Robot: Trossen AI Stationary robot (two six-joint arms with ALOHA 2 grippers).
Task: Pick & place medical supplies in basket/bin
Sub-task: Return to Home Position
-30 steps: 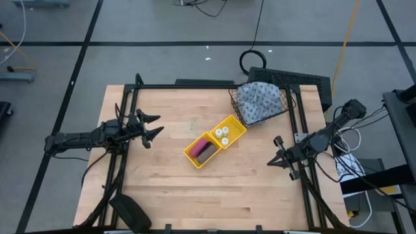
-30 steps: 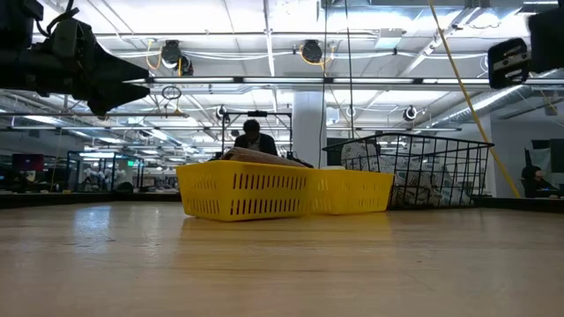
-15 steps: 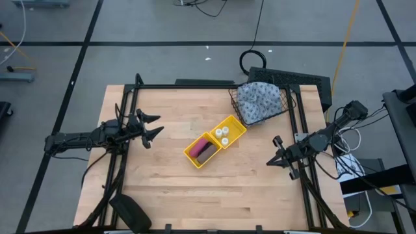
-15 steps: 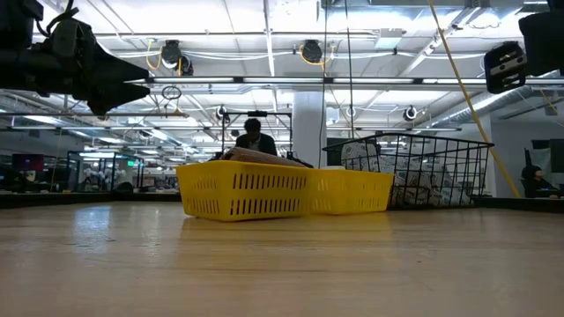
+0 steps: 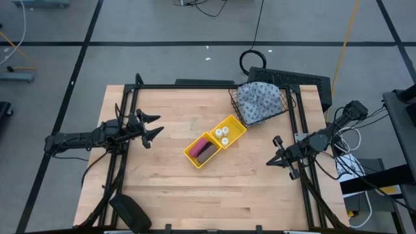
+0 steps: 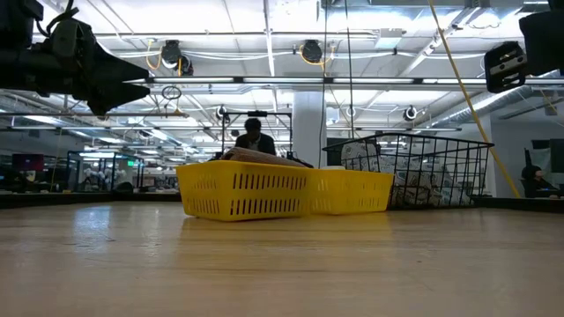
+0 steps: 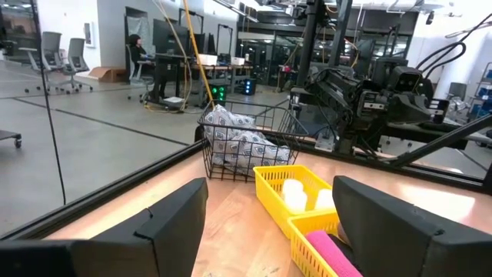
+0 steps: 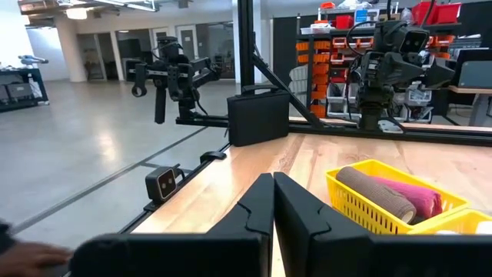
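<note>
Change: none; job looks done.
Left end effector [image 5: 153, 128]: spread, 9 o'clock.
Right end effector [image 5: 274, 151]: pressed together, 4 o'clock.

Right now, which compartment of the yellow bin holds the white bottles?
The compartment nearest the wire basket holds the white bottles; the other one, farther from it, holds the pink roll and brown roll.

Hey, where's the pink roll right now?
In the high view, the pink roll lies mid-table in the yellow bin, in the compartment farther from the black wire basket, beside the brown roll; white bottles fill the other.
</note>
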